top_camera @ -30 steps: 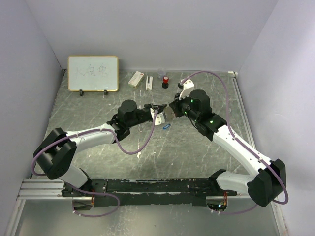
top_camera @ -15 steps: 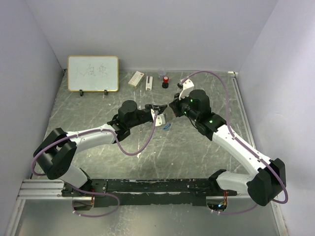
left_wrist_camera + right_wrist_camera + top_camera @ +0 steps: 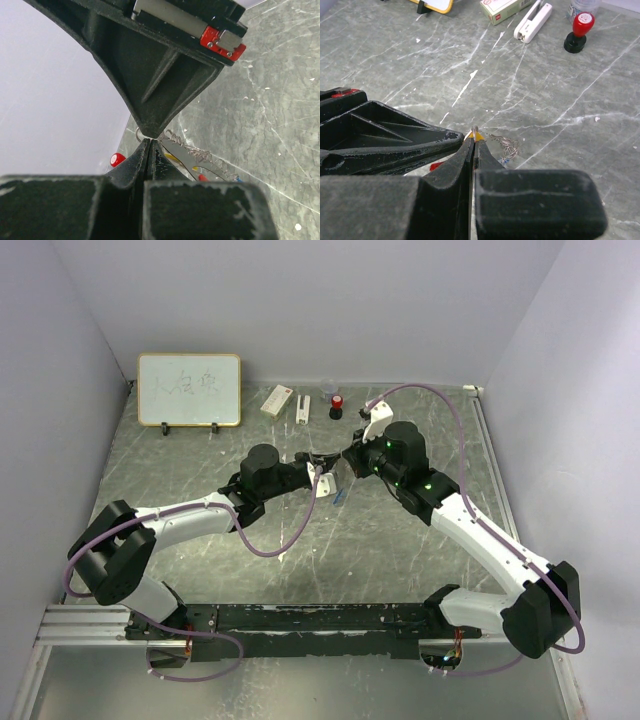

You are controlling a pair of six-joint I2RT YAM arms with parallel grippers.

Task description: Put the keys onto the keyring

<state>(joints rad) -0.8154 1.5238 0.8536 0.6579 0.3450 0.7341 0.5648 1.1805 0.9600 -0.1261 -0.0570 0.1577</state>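
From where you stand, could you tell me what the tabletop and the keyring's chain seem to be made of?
The tabletop looks like dull grey marble, streaked with pale veins, though stone-look laminate is possible. The keyring chain looks like silvery metal, glinting in fine links.

It was a robotics lab cell: plain lavender walls (image 3: pixel 300 300) boxed in a grey marble-patterned tabletop (image 3: pixel 400 550), with an aluminium mounting rail (image 3: pixel 80 625) near and a small whiteboard (image 3: pixel 189 389) far left.
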